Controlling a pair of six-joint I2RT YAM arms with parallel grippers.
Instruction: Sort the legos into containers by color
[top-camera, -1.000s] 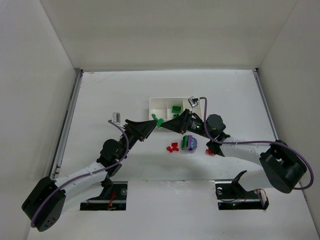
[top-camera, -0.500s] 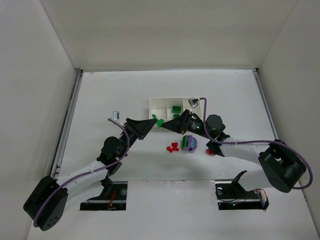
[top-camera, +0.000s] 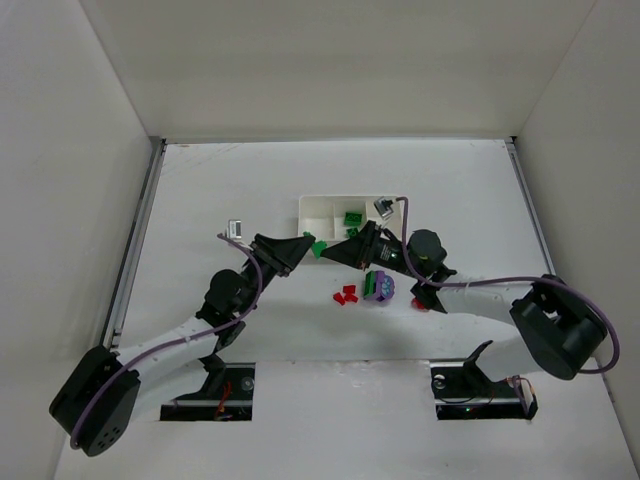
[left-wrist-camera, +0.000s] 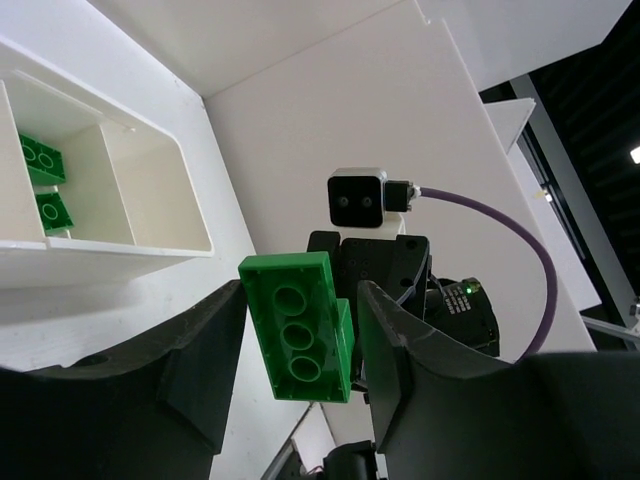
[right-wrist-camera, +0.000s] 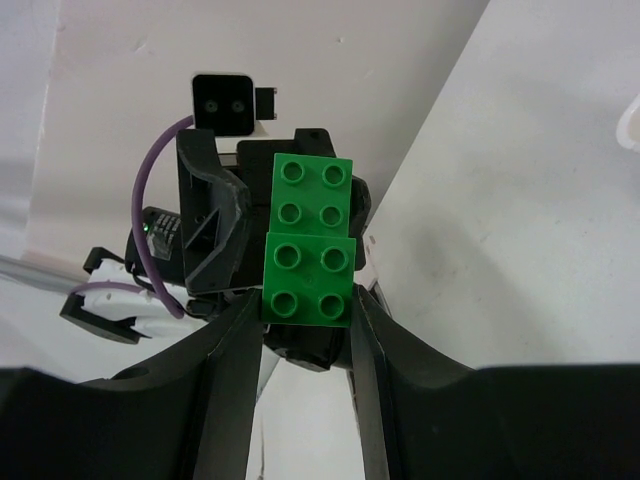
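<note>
Two joined green legos (top-camera: 317, 246) hang between my two grippers, just in front of the white tray (top-camera: 318, 205). My left gripper (top-camera: 306, 245) is closing on one green brick, seen from its hollow underside in the left wrist view (left-wrist-camera: 295, 325). My right gripper (top-camera: 331, 250) is shut on the other green brick (right-wrist-camera: 308, 278), studs toward its camera, with the first brick (right-wrist-camera: 313, 195) above it. Two green bricks (top-camera: 354, 217) lie in the tray's middle compartment and also show in the left wrist view (left-wrist-camera: 40, 160). The tray's other two compartments look empty.
Red bricks (top-camera: 346, 295) and a purple clump with green on it (top-camera: 379, 286) lie on the table under the right arm. Another red brick (top-camera: 420, 303) sits further right. White walls enclose the table on three sides.
Both wrists have shifted slightly. The green bricks stay held by the right gripper in about the same place.
</note>
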